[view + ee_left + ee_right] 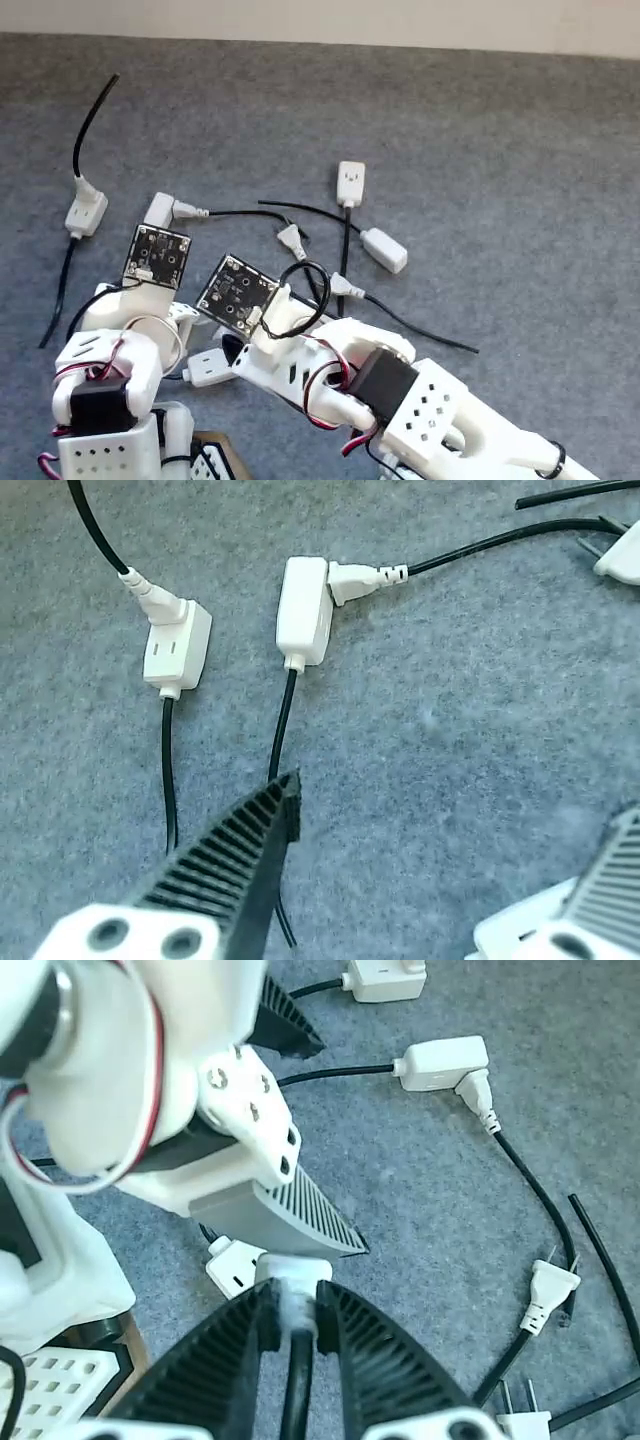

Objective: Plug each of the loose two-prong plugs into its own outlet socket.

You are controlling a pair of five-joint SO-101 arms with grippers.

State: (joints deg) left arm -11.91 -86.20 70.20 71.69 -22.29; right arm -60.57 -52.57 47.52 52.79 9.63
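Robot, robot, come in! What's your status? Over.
Left hand open, above carpet. Right hand shut on white plug, beside white socket. Left finger crowding close; loose plug waiting nearby.

We see five white outlet sockets on the grey surface [520, 130]. The far-left socket [87, 214] carries one inserted plug [80, 186]. The second socket [160, 209] carries another inserted plug [186, 210]. The first loose plug [290, 240] and second loose plug [346, 287] lie near the upper socket [350, 183] and right-hand socket [384, 250]. The fifth socket [208, 367] lies between the left arm [105, 385] and right arm [385, 385].
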